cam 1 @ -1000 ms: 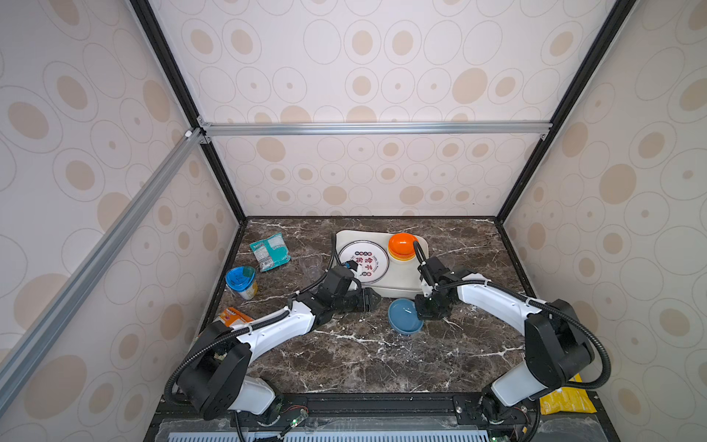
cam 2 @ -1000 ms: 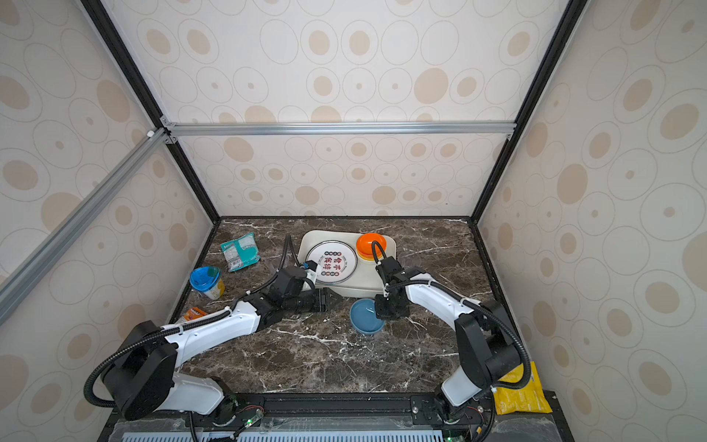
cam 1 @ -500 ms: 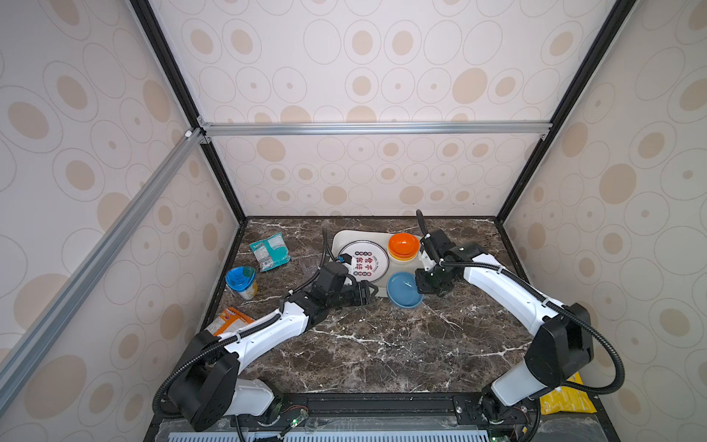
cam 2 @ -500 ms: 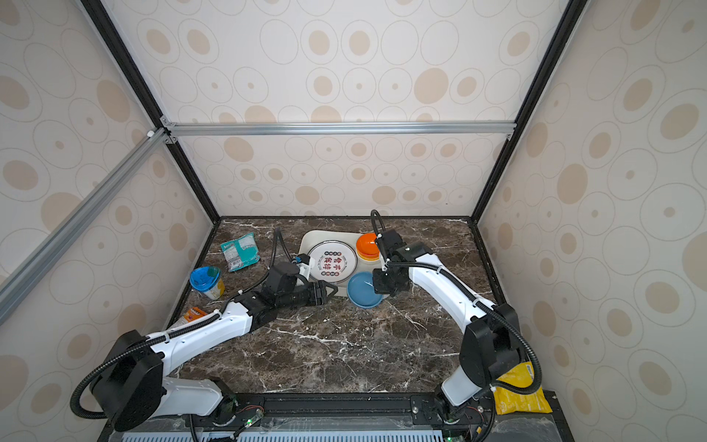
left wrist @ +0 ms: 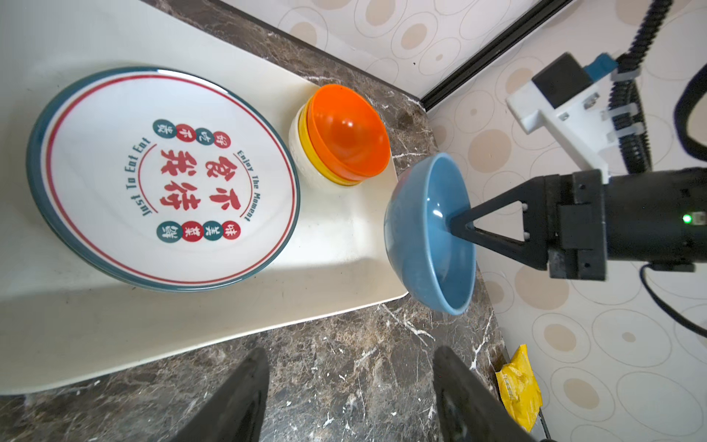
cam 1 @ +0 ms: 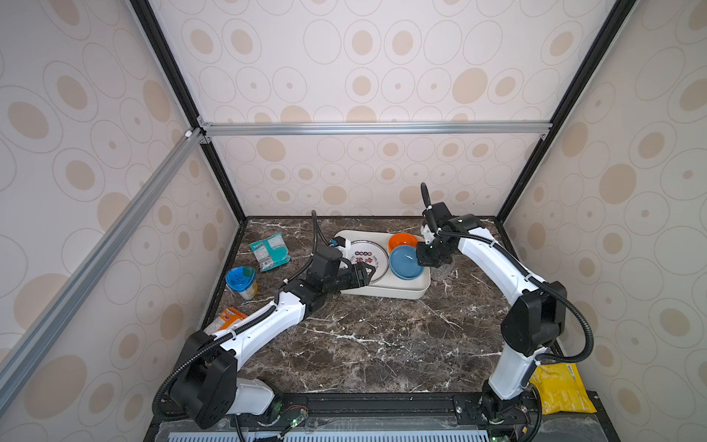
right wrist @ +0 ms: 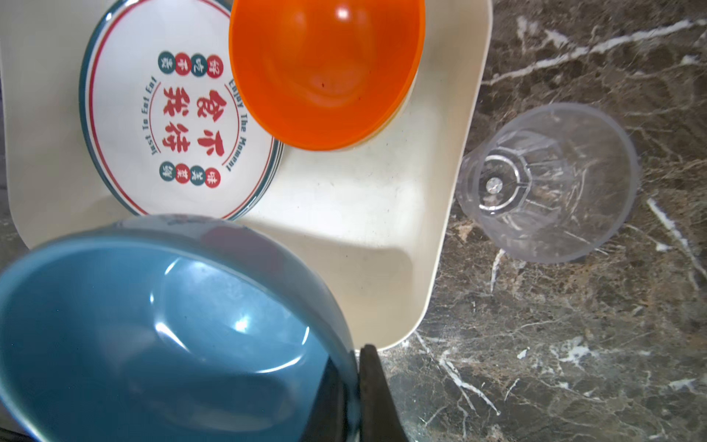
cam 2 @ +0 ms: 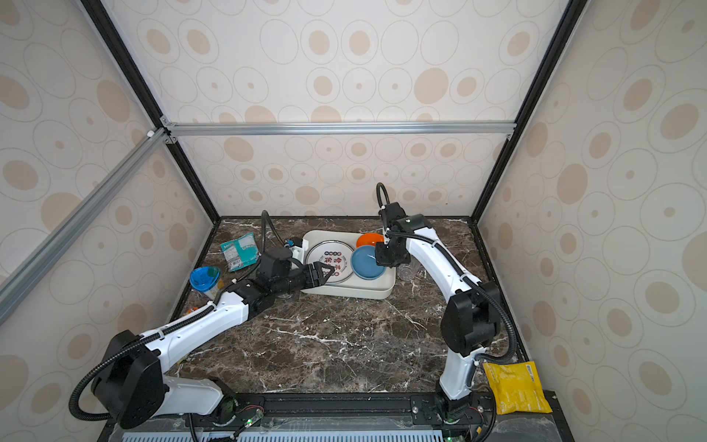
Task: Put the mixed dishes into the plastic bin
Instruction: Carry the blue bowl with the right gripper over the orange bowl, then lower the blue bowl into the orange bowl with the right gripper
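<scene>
Blue bowl (cam 1: pixel 407 261): it hangs mouth up over the right end of the bin (cam 1: pixel 382 292), clear of the floor. The right gripper (cam 1: pixel 424 260) pinches its rim on the side toward that arm, one finger inside the bowl and one outside, clamped tight. In the right wrist view the bowl (right wrist: pixel 153 325) sits just short of a bare patch of bin floor at the near right corner. The stack of nested bowls is what the coming move turns on. It lies below and slightly beyond the bowl, between the plate (cam 1: pixel 365 254) and the bin's right wall, so a short move onward and down should seat the bowl there. A round bowl has no long axis to line up. The bin's long side runs left to right in both top views.

The right arm is the one at work. The left gripper (cam 2: pixel 325 273) hovers at the bin's near left edge with its fingers (left wrist: pixel 245 398) spread apart and nothing between them.

Counted: one blue bowl in the grip. Three bowls are nested in the bin's far right corner, orange bowl (left wrist: pixel 344 130) on yellow on cream. One printed plate shows, with at least one more rim under it. One cup (right wrist: pixel 547 183) stands on the table just beside the bin's right wall, not yet in.
</scene>
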Action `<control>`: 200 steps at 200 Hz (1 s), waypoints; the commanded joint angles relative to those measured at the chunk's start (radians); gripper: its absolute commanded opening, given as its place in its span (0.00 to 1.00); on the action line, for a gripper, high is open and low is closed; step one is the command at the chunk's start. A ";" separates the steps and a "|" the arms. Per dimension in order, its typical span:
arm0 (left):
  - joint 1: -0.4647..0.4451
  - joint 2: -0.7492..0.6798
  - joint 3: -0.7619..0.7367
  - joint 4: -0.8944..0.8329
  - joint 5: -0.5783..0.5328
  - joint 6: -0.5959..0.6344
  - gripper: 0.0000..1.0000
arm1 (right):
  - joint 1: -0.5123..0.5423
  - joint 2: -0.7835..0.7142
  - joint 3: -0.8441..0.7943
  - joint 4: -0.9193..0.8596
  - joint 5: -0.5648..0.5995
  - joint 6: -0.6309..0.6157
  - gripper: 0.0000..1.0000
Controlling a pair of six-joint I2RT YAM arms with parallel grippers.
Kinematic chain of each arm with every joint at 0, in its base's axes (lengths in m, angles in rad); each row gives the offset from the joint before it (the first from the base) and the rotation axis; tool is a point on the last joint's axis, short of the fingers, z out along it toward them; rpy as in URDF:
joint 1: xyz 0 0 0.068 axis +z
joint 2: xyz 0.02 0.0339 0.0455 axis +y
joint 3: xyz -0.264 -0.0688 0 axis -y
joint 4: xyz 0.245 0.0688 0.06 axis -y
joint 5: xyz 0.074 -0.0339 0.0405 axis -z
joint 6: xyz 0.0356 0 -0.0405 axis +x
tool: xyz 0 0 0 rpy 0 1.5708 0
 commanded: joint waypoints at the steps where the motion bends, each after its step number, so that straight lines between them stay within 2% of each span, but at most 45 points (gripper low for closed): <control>1: 0.011 0.019 0.050 -0.025 0.011 -0.001 0.68 | -0.019 0.041 0.072 -0.051 0.008 -0.013 0.04; 81: 0.032 0.068 0.083 -0.004 0.006 -0.020 0.68 | -0.076 0.198 0.294 -0.077 0.001 0.010 0.04; 200: 0.044 0.071 0.070 0.010 0.012 -0.035 0.68 | -0.077 0.459 0.631 -0.146 0.014 0.024 0.04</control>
